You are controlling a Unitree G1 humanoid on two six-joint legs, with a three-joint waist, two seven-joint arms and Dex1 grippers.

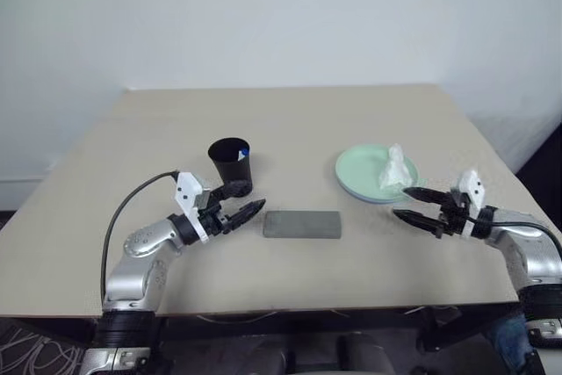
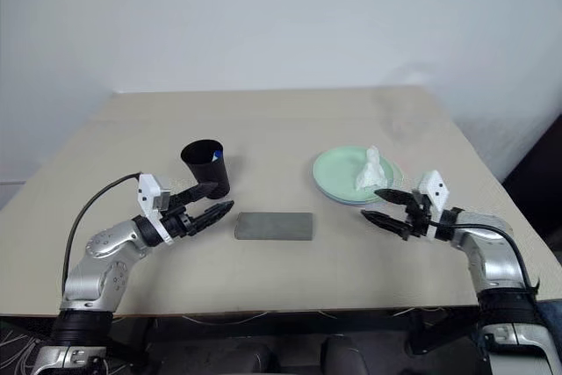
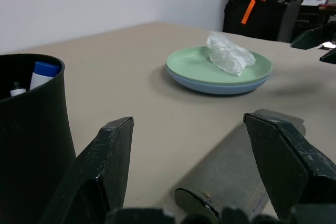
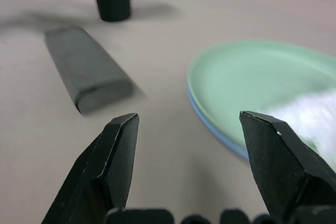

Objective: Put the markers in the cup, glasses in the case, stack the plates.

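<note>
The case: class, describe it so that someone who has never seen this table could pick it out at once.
Start at the beige table. Near its front edge, between the black cup on the left and the stacked plates on the right, lies the case. It is the only grey, flat, oblong thing there, lid closed, lying lengthwise.

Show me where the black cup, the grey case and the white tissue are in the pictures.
black cup point(image 1: 231, 165), left eye view, on its front wall.
grey case point(image 1: 302, 225), left eye view, middle of its closed lid.
white tissue point(image 3: 229, 53), left wrist view, centre of the crumpled wad.
</note>
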